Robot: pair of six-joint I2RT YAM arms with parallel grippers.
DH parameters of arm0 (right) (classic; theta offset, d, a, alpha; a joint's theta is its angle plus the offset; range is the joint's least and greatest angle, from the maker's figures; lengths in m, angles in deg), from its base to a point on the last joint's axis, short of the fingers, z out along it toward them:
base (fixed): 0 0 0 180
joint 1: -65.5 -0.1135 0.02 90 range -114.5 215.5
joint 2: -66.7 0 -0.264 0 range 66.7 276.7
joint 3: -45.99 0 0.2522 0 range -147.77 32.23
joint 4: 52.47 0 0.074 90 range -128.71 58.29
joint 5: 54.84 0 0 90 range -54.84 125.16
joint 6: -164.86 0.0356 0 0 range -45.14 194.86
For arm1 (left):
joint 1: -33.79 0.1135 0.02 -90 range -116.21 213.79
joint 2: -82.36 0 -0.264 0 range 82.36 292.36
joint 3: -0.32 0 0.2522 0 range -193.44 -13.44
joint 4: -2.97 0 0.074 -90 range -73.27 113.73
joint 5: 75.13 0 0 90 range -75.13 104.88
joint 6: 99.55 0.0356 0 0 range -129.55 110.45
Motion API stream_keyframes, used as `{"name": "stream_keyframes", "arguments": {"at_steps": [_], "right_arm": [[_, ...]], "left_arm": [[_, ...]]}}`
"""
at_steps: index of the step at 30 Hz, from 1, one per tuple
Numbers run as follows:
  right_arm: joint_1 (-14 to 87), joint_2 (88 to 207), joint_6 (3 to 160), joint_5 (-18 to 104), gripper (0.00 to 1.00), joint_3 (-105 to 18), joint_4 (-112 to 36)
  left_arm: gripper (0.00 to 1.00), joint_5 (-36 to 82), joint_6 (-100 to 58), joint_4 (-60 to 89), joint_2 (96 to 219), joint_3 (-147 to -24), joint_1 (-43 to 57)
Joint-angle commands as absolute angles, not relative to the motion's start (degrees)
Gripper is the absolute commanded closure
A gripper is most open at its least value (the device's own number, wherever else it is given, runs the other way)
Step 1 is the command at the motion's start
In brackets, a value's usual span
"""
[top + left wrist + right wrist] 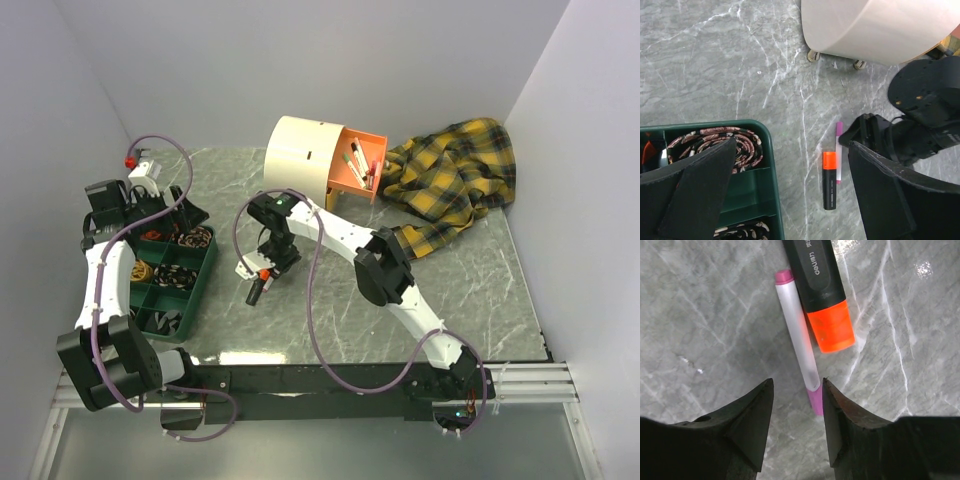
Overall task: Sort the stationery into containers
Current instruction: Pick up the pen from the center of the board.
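Right tool [797, 385] hangs low over the desk [480, 290] with its jaws apart and nothing between them, the tips standing on either side of the near pink end of a white pen [797, 335]. Whether they touch it I cannot tell. Left tool [792, 145] is spread wide and empty above the far right corner of the green tray [205, 275].

At the far right a yellow plaid cloth [450, 175] lies crumpled. Just left of it stands the cream round-topped cabinet [300, 150], its orange drawer [345, 190] pulled out with several pens [358, 160] inside. The green tray sits at the left, with dark patterned coils in its compartments.

Between tray and cabinet, on bare desk, the black marker [815, 270] with an orange cap lies flat, just beside the thinner white pen.
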State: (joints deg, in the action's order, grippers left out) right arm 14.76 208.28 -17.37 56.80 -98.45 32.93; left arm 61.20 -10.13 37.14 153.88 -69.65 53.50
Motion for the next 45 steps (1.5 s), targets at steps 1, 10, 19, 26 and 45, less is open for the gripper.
{"name": "stream_keyframes", "arguments": {"at_steps": [1, 10, 19, 26, 45], "right_arm": [[15.1, 210.8, -17.8, 56.3, 0.49, -101.6, 32.9], [14.7, 213.4, -22.8, 53.1, 0.5, -102.4, 41.2], [13.3, 212.2, -21.9, 51.3, 0.53, -97.9, 43.4], [12.1, 212.2, -19.7, 50.5, 0.6, -95.8, 40.7], [14.5, 204.5, -10.4, 54.9, 1.0, -97.5, 40.2]], "left_arm": [[0.0, 63.3, -9.2, 35.8, 153.5, -70.1, 53.8], [0.01, 64.0, -9.1, 36.2, 152.8, -68.7, 53.8], [0.01, 64.5, -8.5, 35.2, 152.7, -67.7, 53.7], [0.01, 64.1, -8.6, 34.8, 151.7, -67.1, 53.1], [0.0, 65.1, -7.6, 34.9, 154.7, -69.9, 53.0]]}}
